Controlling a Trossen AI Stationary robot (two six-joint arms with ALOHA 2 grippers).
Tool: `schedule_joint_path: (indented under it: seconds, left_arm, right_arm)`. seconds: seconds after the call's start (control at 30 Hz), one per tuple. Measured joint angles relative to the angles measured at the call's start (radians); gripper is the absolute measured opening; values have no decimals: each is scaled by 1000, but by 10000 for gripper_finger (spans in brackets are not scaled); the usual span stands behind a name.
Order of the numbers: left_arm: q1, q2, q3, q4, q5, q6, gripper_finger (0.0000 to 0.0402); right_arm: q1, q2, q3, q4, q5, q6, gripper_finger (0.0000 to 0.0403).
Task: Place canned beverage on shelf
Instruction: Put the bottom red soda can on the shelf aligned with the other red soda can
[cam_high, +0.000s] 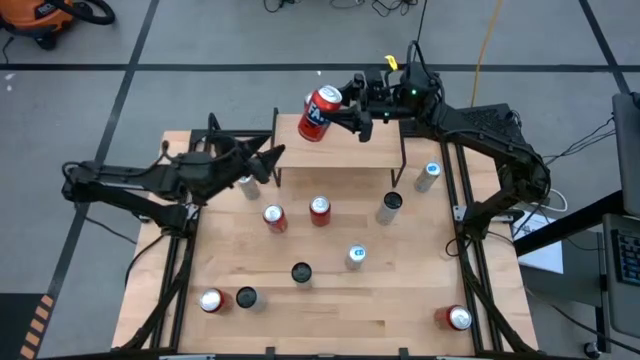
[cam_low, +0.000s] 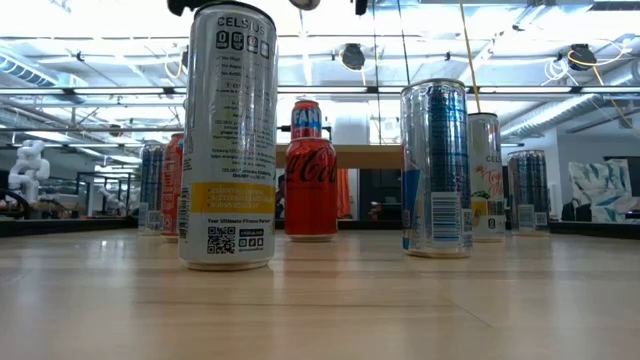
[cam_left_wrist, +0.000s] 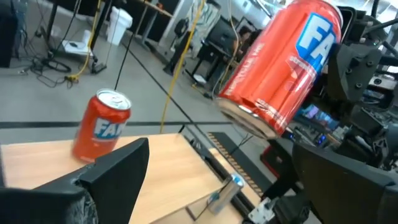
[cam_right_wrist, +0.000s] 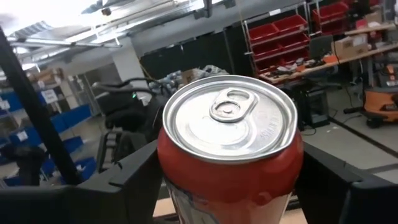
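The right gripper (cam_high: 340, 108) holds a red can (cam_high: 318, 113) tilted above the shelf (cam_high: 345, 145); the left gripper (cam_high: 268, 160) moves alongside, jaws wide apart.

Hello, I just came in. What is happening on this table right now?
The right gripper holds a red Fanta can, tilted, above the left end of the small wooden shelf at the far side of the table. In the left wrist view, another red Fanta can already stands upright on a light wooden surface. The left gripper is moving, open, beside the shelf's left end, holding nothing. Several other cans stand about the table, not yet placed.
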Motion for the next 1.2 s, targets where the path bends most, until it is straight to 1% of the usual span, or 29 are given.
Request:
schedule_joint_path:
  seconds: [0.07,0.17,0.23,0.33,0.4,0.5,0.6,0.67,0.73,0.9,1.0,1.07,1.2]
  left_arm:
    - [0,-30,0,-48,13,0,397]
    - [12,-73,0,-115,47,-12,397]
    - [32,-101,0,-171,74,-27,397]
    - [68,-131,0,-238,119,-27,397]
    - [108,-145,0,-275,166,-27,397]
    - [172,-153,0,-298,272,-26,397]
    - [229,-152,0,-316,389,-19,397]
    - [260,-150,0,-326,448,-1,397]
    - [279,-149,0,-337,484,9,397]
    - [303,-153,0,-348,564,19,397]
    - [312,-152,0,-354,613,29,397]
    - [315,-153,0,-354,631,33,397]
    - [317,-153,0,-369,631,39,397]
  right_arm:
    - [-5,0,1,-7,-4,-1,273]
    - [-9,1,43,-85,-2,-18,273]
    - [-7,16,107,-158,9,-62,273]
    - [-4,56,239,-304,58,-128,273]
    - [-4,97,327,-391,78,-168,273]
    - [-4,173,450,-497,78,-202,273]
    - [-4,233,518,-523,45,-224,273]
    - [-4,255,532,-520,17,-215,273]
    - [-4,268,533,-528,-5,-204,273]
    - [-3,323,533,-555,-5,-131,274]
    - [-3,357,533,-565,-17,-141,276]
    - [-3,378,533,-561,-26,-155,276]
    - [-2,422,532,-585,-28,-181,275]
